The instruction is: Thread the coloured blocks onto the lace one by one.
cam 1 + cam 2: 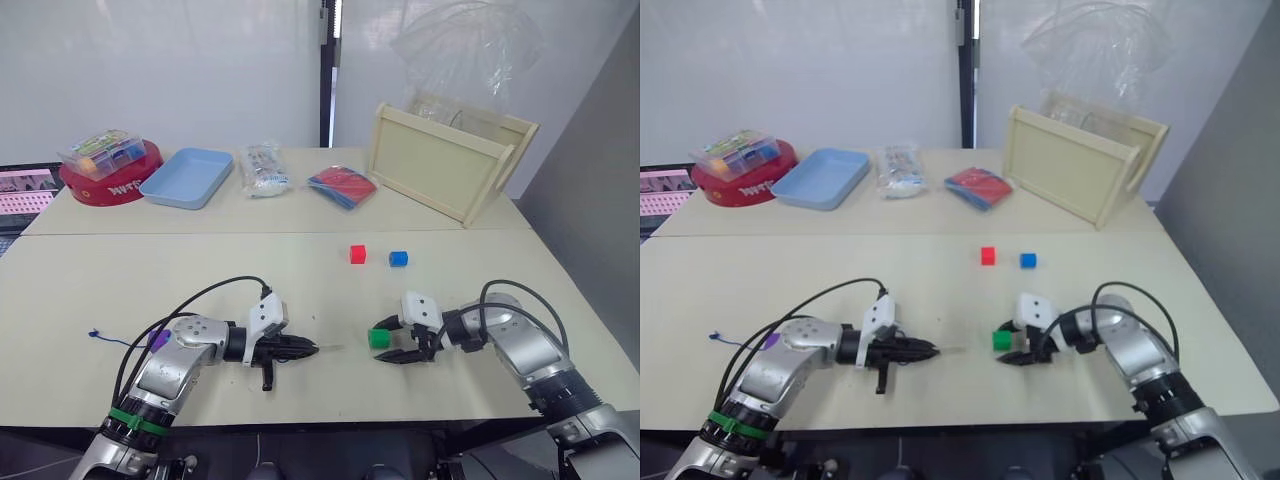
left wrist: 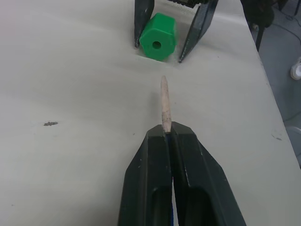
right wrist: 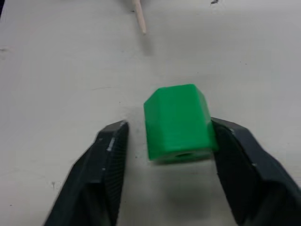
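Currently, left hand [image 2: 165, 134]: I see my two black fingers clenched on the pale stiff tip [image 2: 163, 101] of the lace, which sticks out ahead of them toward the green block.
Right hand [image 3: 169, 136]: released, fingers spread with the green block [image 3: 178, 122] between them; one finger touches the block's side, the other stands apart from it.
Green block: resting on the tabletop [image 1: 300, 285], near the front edge, between my two hands; from the left wrist I see its hole facing the lace tip, close but not touching.
Lace [image 1: 115, 340]: a thin dark blue cord trailing on the tabletop out to my left, ending in a small knot [image 1: 93, 334].
Purple block [image 1: 158, 340]: just beside my left forearm, partly hidden by it.
Red block [image 1: 358, 254]: farther back on the tabletop, just beside the blue block [image 1: 398, 259], not touching.
Back of tabletop: a red round tin [image 1: 110, 180] with a clear box [image 1: 102, 152] on top, a light blue tray [image 1: 187, 177], a wooden crate [image 1: 450, 160].
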Robot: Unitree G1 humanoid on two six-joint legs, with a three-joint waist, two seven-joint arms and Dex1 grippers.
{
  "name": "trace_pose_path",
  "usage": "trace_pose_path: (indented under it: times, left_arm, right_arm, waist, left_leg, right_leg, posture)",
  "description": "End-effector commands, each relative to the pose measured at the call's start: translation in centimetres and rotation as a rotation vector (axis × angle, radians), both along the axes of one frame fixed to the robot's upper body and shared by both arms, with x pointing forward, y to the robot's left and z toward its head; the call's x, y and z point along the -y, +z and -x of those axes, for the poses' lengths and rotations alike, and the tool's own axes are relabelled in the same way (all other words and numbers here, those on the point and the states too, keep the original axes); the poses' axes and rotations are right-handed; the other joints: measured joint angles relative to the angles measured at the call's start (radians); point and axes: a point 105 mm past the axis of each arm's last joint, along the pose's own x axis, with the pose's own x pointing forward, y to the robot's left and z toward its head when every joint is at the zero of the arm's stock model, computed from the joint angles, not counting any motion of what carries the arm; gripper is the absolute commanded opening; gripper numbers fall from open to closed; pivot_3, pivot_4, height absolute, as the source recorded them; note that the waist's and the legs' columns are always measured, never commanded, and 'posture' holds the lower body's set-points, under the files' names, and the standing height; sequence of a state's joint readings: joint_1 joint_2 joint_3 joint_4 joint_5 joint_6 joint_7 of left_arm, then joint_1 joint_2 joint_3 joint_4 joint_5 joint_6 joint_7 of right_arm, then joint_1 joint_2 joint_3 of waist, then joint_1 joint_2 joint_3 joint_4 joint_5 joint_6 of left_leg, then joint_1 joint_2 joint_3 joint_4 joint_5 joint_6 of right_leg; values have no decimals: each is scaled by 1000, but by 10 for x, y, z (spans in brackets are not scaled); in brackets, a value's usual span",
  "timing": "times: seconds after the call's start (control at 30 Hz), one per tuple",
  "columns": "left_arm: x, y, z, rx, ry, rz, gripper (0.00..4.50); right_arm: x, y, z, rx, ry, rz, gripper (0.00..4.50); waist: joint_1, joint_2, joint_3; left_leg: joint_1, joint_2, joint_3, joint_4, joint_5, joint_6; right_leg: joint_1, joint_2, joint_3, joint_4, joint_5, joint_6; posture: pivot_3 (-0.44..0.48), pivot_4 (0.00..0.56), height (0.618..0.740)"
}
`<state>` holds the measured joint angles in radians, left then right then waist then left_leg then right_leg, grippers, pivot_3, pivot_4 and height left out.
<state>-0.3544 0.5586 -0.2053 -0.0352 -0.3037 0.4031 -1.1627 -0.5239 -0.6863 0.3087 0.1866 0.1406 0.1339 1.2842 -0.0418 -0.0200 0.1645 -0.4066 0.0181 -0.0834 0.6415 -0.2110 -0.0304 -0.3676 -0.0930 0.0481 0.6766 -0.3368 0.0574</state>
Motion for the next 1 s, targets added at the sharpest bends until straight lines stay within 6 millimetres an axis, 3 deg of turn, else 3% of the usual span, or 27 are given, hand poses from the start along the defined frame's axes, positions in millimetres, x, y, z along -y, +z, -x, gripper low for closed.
trace_pose_path:
  times: [0.03, 0.13, 0.4, 1.0]
  left_arm:
    - [1, 14, 0, 48, -7, 17, 0]
    - [5, 17, 1, 56, -16, 20, 0]
    - [16, 12, -1, 68, -23, 17, 0]
    - [33, 0, 0, 70, -70, 19, 0]
  right_arm:
    - [6, 2, -7, 28, -20, 29, 1321]
    - [-1, 11, -6, 33, -11, 14, 1276]
    - [-17, 7, 9, 24, 24, 49, 1276]
    - [-21, 1, 20, -5, 24, 60, 1276]
  waist:
    - [0, 0, 0]
    - [1, 0, 0]
    - [0, 0, 0]
    - [3, 0, 0]
  left_leg:
    - [0, 0, 0, 0, 0, 0]
    - [0, 0, 0, 0, 0, 0]
    - [0, 0, 0, 0, 0, 0]
    - [0, 0, 0, 0, 0, 0]
  right_leg:
    - [0, 0, 0, 0, 0, 0]
    - [0, 0, 0, 0, 0, 0]
    - [0, 0, 0, 1, 0, 0]
    - [0, 0, 0, 0, 0, 0]
  posture:
    - [0, 150, 740]
    - [0, 150, 740]
    - [0, 150, 740]
    - [0, 150, 740]
